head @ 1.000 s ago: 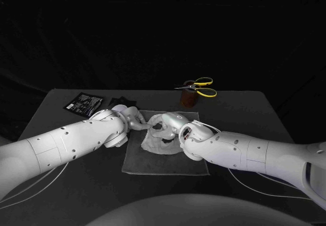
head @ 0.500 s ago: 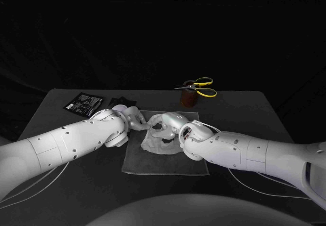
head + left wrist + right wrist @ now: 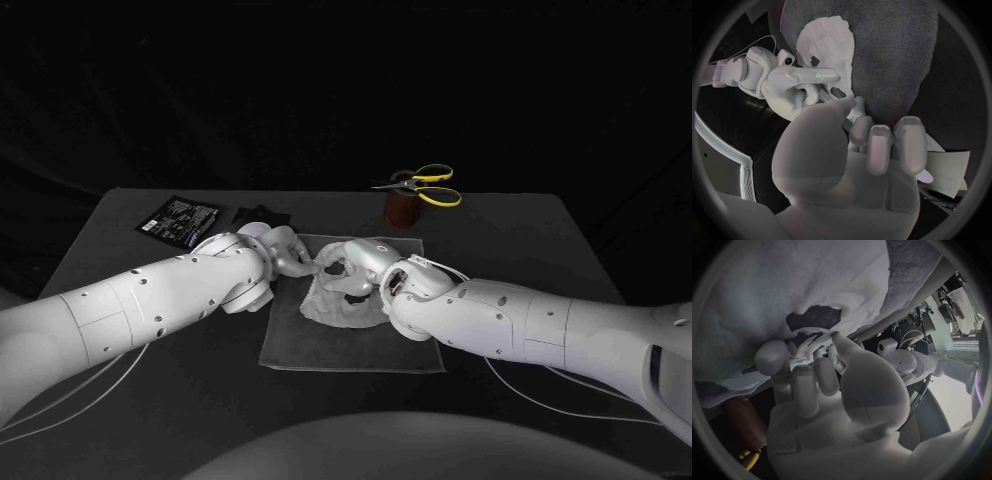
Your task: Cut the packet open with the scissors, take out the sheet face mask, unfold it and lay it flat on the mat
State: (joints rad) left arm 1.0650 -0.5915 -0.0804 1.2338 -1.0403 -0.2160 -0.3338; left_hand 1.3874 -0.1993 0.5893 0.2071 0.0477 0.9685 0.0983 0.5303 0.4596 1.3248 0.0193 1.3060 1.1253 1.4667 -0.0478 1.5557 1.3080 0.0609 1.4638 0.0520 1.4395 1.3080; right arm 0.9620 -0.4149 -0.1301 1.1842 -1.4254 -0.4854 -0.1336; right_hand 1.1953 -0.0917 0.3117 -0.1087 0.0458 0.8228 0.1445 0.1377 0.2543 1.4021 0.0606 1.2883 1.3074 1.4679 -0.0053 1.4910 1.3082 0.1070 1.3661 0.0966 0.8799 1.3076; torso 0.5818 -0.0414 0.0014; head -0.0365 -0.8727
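Note:
The white sheet mask (image 3: 335, 298) lies crumpled and partly unfolded on the grey mat (image 3: 346, 345). My left hand (image 3: 286, 256) is at the mask's left edge, where its thumb and a curled finger (image 3: 859, 129) appear to pinch the edge. My right hand (image 3: 361, 264) is over the mask's top, and its fingers (image 3: 797, 385) hold a fold of the mask (image 3: 786, 285). In the left wrist view a finger of my right hand (image 3: 795, 85) lies on the mask (image 3: 826, 42). The black packet (image 3: 179, 218) lies at the back left. The yellow-handled scissors (image 3: 427, 186) lie across the top of a brown holder (image 3: 400, 208).
A small dark scrap (image 3: 263, 213) lies beside the packet, behind my left hand. The holder with the scissors stands just behind the mat's far right corner. Bare table (image 3: 519, 240) lies right of the mat.
The fingers of my left hand have stayed still at the mask's left edge. Nothing has visibly moved.

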